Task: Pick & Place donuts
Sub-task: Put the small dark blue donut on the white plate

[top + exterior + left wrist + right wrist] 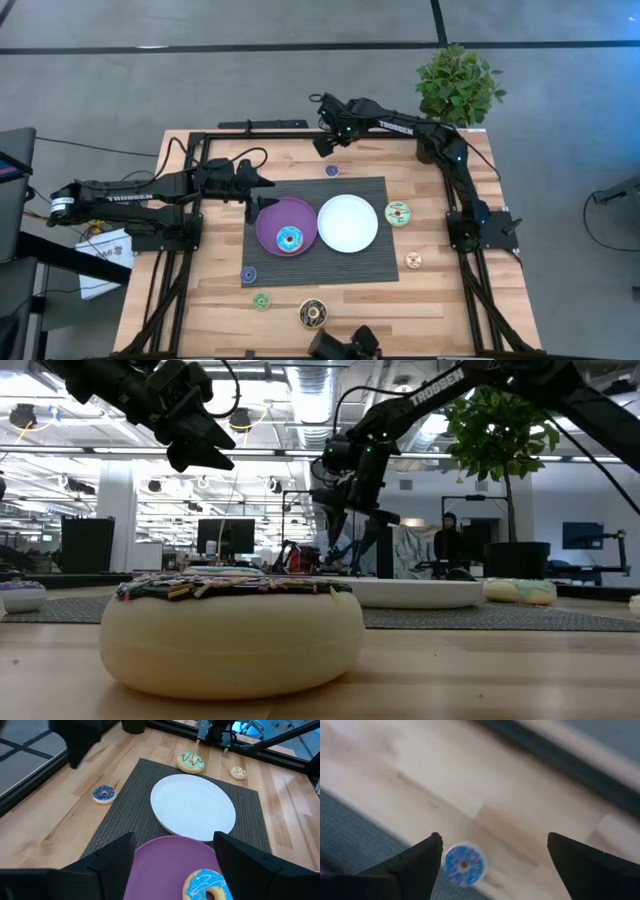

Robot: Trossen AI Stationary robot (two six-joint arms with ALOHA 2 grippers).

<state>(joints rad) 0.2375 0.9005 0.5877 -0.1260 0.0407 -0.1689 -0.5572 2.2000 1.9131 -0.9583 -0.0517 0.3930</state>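
Toy donuts lie about the table. A cyan one point(290, 238) point(207, 887) rests flat on the round purple plate point(272, 222). A blue one point(332, 171) point(464, 864) lies on the wood past the mat's far edge. A green-iced one point(398, 213) and a cream one point(413, 261) sit right of the white plate point(347, 222). Another blue one point(248, 274), a small green one point(261, 301) and a dark brown one point(313, 314) point(232, 630) lie near the front. My left gripper point(262, 200) point(175, 840) hovers open over the purple plate's far-left rim. My right gripper point(322, 145) point(493, 840) hangs open above the far blue donut.
A dark woven mat point(385, 195) lies under both plates. A black frame point(250, 133) borders the table, and a potted plant point(458, 85) stands at the far right corner. Bare wood point(440, 300) lies near the front right.
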